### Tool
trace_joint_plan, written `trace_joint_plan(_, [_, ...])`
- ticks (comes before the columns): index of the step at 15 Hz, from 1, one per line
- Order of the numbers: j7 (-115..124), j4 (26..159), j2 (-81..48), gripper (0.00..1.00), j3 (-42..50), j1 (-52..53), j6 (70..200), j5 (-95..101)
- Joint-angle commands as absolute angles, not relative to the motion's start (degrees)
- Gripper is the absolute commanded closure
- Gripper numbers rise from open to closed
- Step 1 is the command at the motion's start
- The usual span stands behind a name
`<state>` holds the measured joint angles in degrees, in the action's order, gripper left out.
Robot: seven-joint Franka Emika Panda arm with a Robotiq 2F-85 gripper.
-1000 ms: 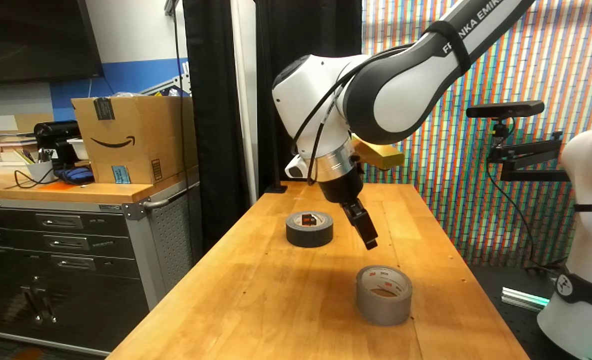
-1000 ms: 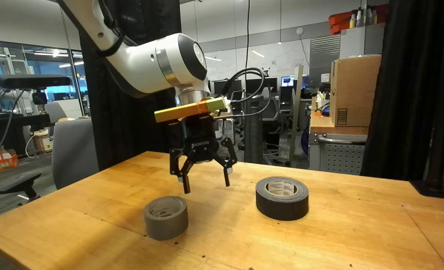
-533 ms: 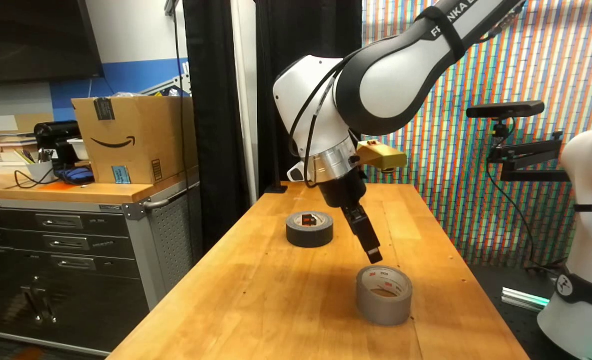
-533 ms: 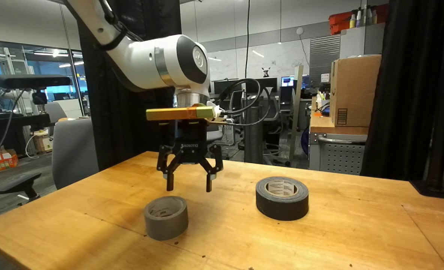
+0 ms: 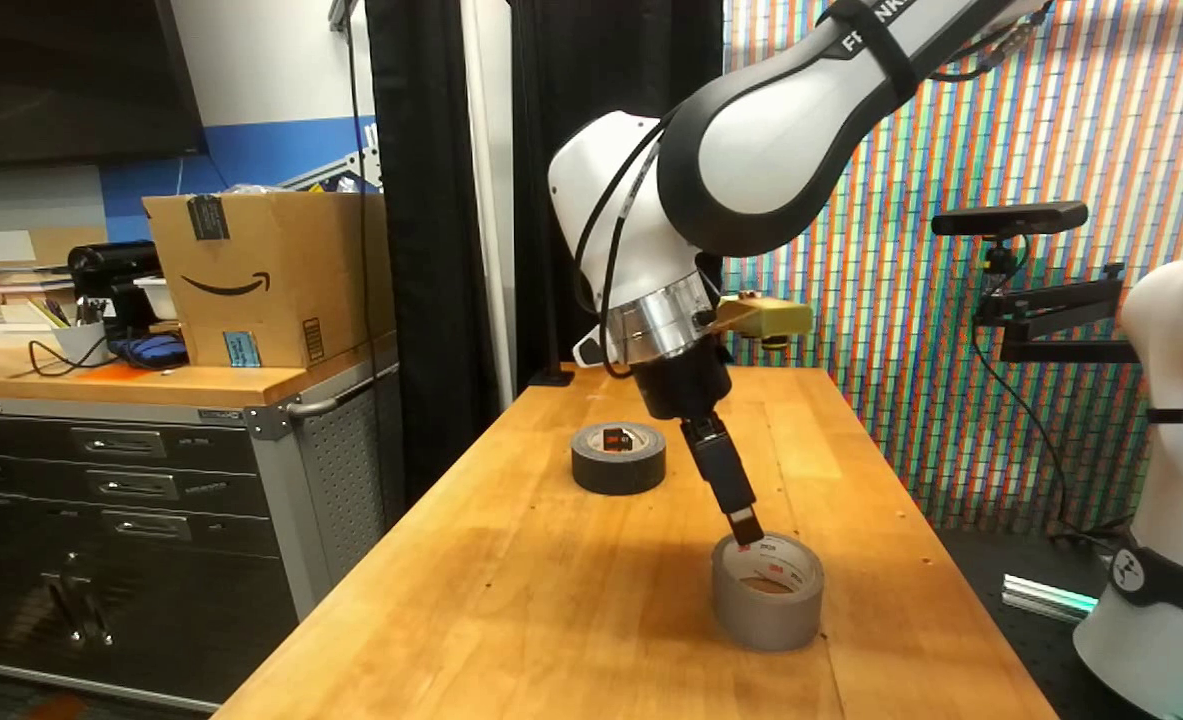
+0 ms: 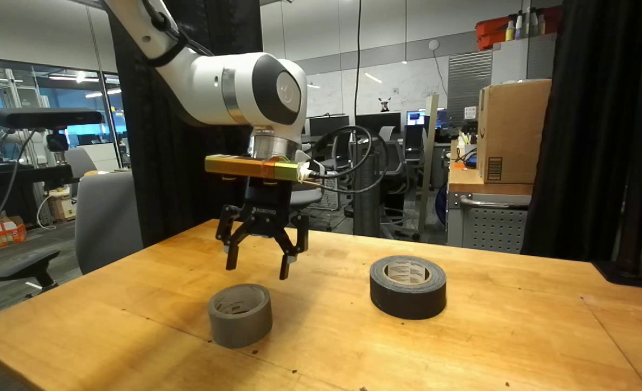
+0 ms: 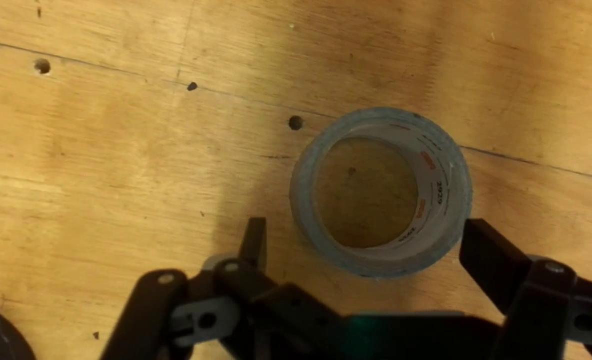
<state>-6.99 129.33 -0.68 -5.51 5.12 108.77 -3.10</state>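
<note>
Across an exterior view stretched a wooden table (image 6: 353, 347). On the left, a grey chair (image 6: 109, 225) stood behind it; next, the grey tape roll (image 6: 242, 327) lay flat on the table. Near the roll, slightly higher, hung the claw (image 6: 258, 273), spread wide and empty. Farther right sat a black tape roll (image 6: 408, 295) and, beyond, a cardboard box (image 6: 516, 133).

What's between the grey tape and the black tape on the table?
Just bare wooden tabletop lies between the grey tape and the black tape, seen in an exterior view.

claw (image 7: 363, 222): spread | grey tape roll (image 7: 303, 192): on tabletop (image 7: 100, 175) | contact unclear
</note>
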Motion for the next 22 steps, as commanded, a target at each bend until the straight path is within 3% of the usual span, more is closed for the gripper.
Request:
trace_joint_plan(1, [-12.1,130.5,1.0,0.00,-5.5,5.2,110.1,-5.4])
trace_joint_plan(6, [-18.5,130.4,0.8,0.00,-5.6,5.2,110.0,-5.8])
trace_joint_plan(7, [-20.5,137.3,8.9,0.00,-4.8,4.4,108.8,-6.4])
trace_joint_plan(14, [-25.1,142.5,14.9,0.00,-3.2,5.5,104.0,-4.5])
trace_joint_plan(22, [-23.7,141.0,11.8,0.00,-3.0,5.5,105.0,-4.2])
